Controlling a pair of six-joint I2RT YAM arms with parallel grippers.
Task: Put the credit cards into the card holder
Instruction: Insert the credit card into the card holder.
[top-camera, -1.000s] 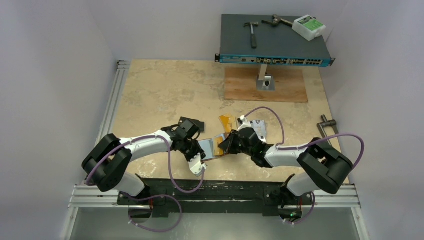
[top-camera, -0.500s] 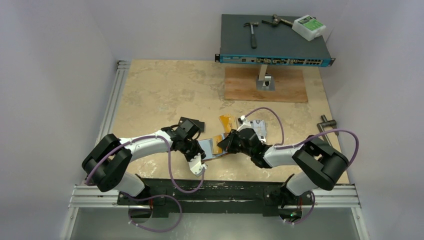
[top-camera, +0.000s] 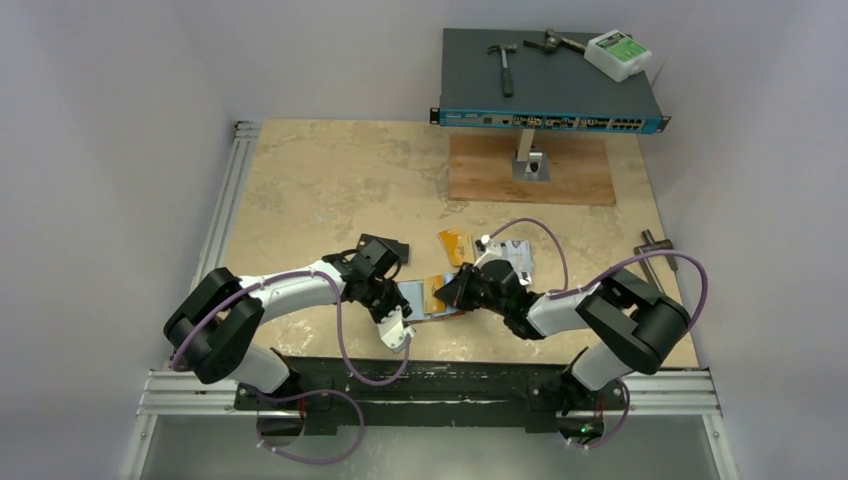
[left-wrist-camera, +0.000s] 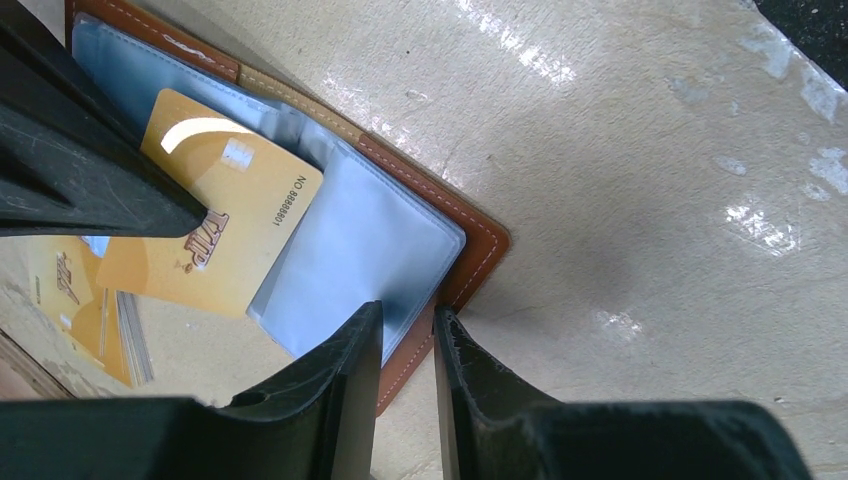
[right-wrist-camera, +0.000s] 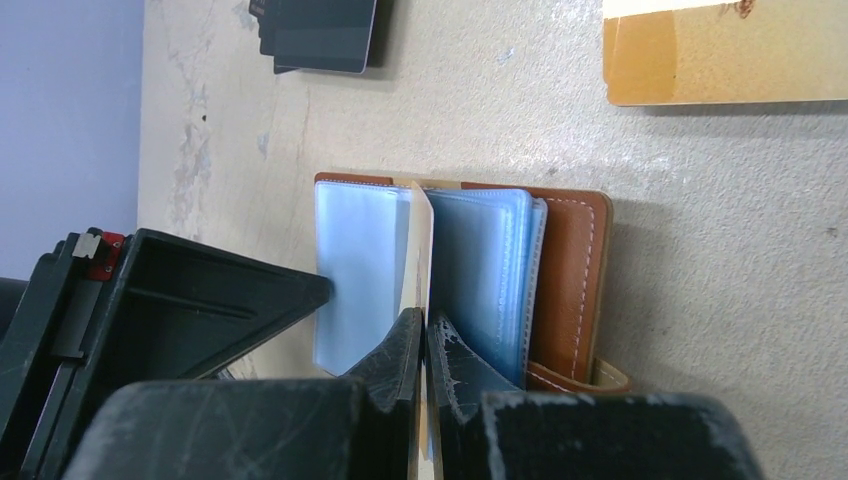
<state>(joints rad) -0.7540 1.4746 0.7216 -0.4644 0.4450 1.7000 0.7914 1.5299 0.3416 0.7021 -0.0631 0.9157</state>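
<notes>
Only the right elbow (top-camera: 640, 325) is swinging inward; the right fingers (right-wrist-camera: 385, 360) are pinching a gold card (left-wrist-camera: 220, 235) partway into the open card holder (left-wrist-camera: 475, 245), with the left fingers (left-wrist-camera: 335, 380) clamping its edge. Several other cards (right-wrist-camera: 320, 30) are lying on the desk (right-wrist-camera: 700, 300).

Brown card holder (left-wrist-camera: 472, 252) with light blue sleeves (left-wrist-camera: 365, 240), gold-orange card (left-wrist-camera: 215, 240), black cards (right-wrist-camera: 322, 30), mottled beige table (left-wrist-camera: 650, 150)

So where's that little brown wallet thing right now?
In the top view the card holder lies open on the table, near-centre, between the left gripper, pinching its edge, and the right gripper, holding a gold card.
</notes>
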